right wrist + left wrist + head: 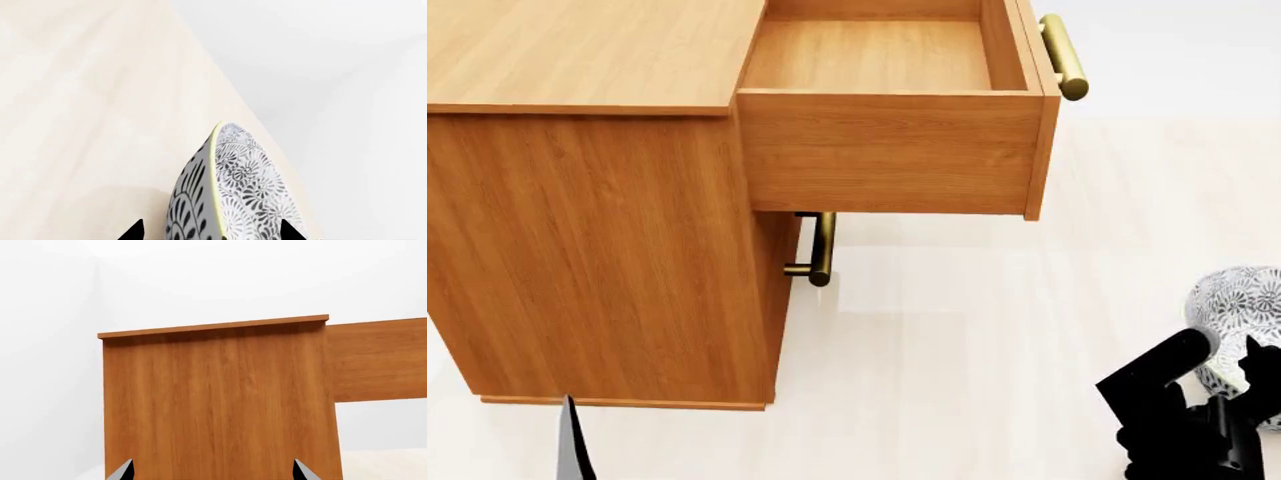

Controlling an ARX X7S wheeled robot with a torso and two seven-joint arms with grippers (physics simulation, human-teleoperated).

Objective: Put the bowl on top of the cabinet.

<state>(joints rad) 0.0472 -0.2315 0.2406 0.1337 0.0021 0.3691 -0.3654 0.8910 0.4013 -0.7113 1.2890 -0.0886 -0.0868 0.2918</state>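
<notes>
Your right gripper (210, 232) is still open around the bowl's rim, one dark fingertip (135, 231) towards the outer wall and the other towards the patterned inside, and the bowl still sits on the floor. In the head view the bowl (1238, 320) shows at the far right, low, over pale floor (961, 350), well apart from the cabinet (601, 240) that fills the left. A rim grip looks chosen because the bowl is too wide to span; it also means the bowl will likely need levelling before you set it down. The cabinet's flat top (574, 50) is bare wood in what the head camera shows, and it lies to the left of the open drawer (881, 60), which juts out toward the right with its brass handle (1064, 55) at the end. That drawer stands between the bowl and the top, so the carry probably has to rise above the drawer's walls before crossing left, or the bowl may clip the handle. A second handle (818, 250) shows below the drawer. Your left gripper (213, 471) is spread wide and empty, its two tips framing the cabinet's side panel (220, 405) in the left wrist view, seemingly parked clear of the lift. The placing is not yet done; the bowl is not yet held, and rests low and right.
</notes>
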